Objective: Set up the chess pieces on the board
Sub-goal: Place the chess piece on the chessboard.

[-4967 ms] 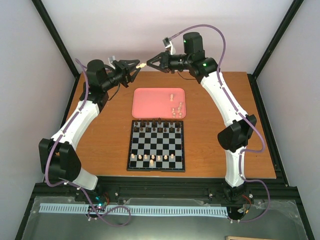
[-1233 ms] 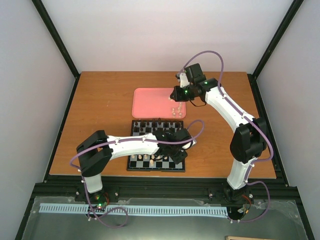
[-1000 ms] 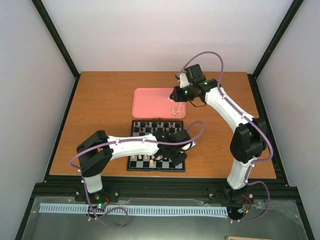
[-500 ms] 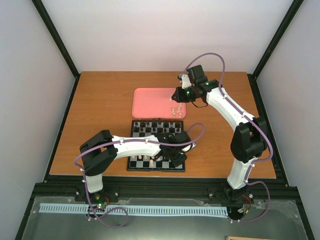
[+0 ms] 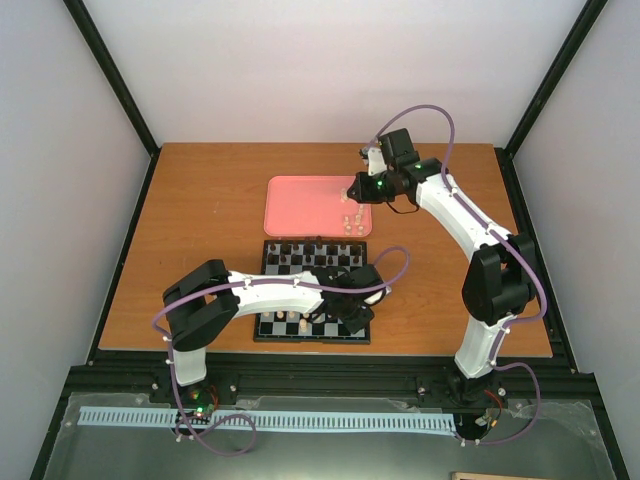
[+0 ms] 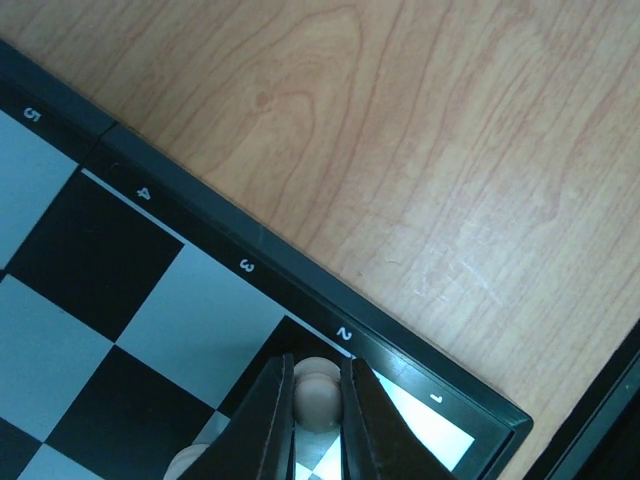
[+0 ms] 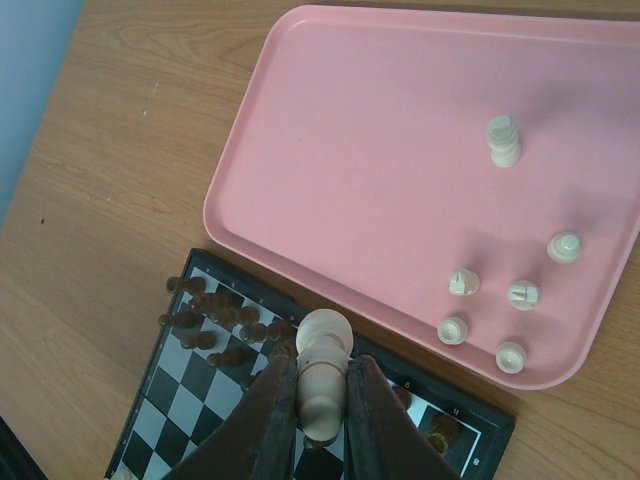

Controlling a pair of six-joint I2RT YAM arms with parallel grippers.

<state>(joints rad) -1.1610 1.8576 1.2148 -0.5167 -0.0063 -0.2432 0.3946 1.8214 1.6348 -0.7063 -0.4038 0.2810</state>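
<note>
Surveying top-down: the pink tray (image 5: 300, 205) lies just beyond the board (image 6: 180, 310). I find the left gripper (image 6: 318, 370) clenched on a cream chess piece (image 6: 318, 395) at the edge square marked 2, seemingly touching down. The right gripper (image 7: 322, 365) grasps a second cream piece (image 7: 325, 340) over the tray, where six loose pieces (image 7: 503, 140) lie.
</note>
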